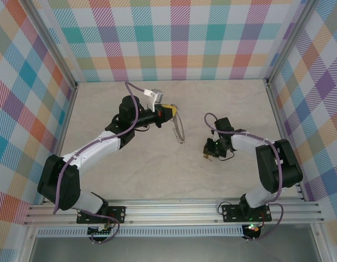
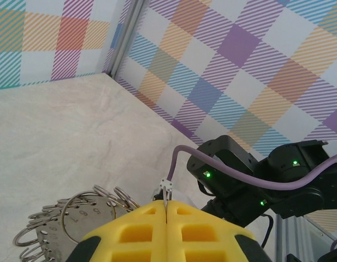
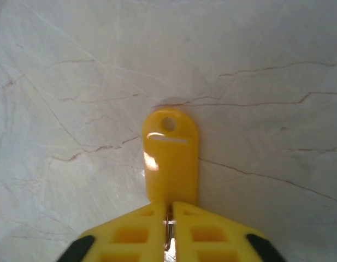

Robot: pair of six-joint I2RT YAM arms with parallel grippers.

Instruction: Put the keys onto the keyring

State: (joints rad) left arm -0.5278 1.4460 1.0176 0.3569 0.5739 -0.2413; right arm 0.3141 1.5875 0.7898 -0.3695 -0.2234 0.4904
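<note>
Key [image 3: 170, 158] lengthwise, head beyond right claw [image 3: 169, 212]

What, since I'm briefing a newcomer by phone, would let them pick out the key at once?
Start at the right arm, on the marble-look table. Its right claw is opening around the key's blade. It is the small flat piece with a glossy yellow, round-ended head pierced by one hole, unlike the big silvery keyring at the left claw.
</note>
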